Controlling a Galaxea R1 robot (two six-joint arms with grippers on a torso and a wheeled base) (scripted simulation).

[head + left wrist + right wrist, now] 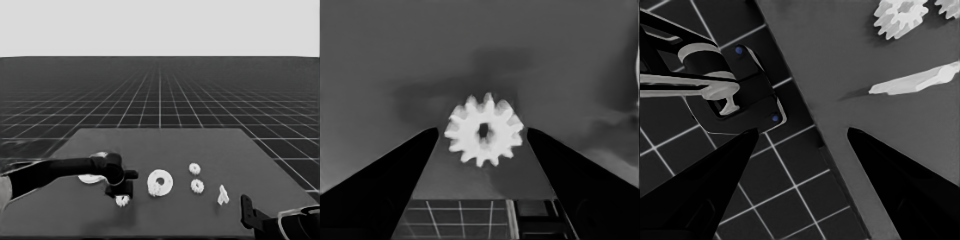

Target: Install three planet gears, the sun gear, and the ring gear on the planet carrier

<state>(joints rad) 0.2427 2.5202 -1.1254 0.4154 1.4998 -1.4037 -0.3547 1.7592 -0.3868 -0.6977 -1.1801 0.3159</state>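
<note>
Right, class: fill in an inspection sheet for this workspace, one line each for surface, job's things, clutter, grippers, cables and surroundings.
Surface: dark table, parts along its near side.
Job's things: smaller round part lies mid-table with a gear on its near left part; larger round part is partly hidden behind the left arm; two gears lie right of the smaller part; a third gear lies flat below the left gripper. A fourth is the one on the smaller round part.
Clutter: thin white piece near the right end.
Grippers: left gripper open, fingers either side of the third gear, not touching it; right gripper open, parked over the table's near right corner.
Cables: nothing seen.
Surroundings: grid floor, pale band above.
</note>
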